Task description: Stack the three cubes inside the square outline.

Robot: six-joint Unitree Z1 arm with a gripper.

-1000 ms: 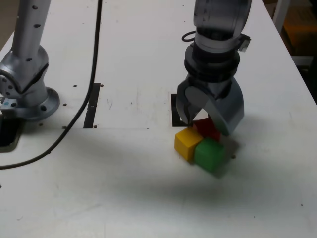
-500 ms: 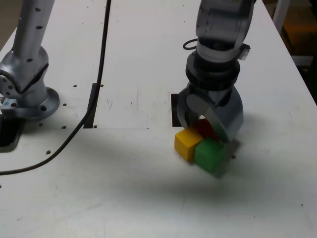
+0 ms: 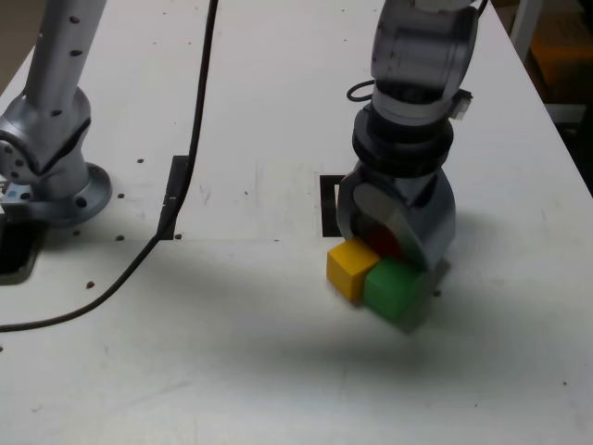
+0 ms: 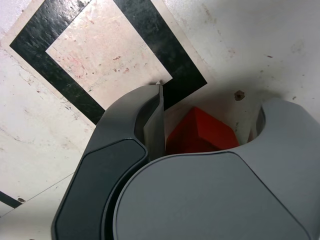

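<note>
The grey fingers stand apart around the small matte red cube, beside the black square outline, likely preparing its grasp. Next: close firmly, lift, carry it over the outline

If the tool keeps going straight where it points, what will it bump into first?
Probably the red cube: it sits between the tool's jaws, though how far down it is, I can't tell.

The red cube sits between the open hand's fingers.
</note>
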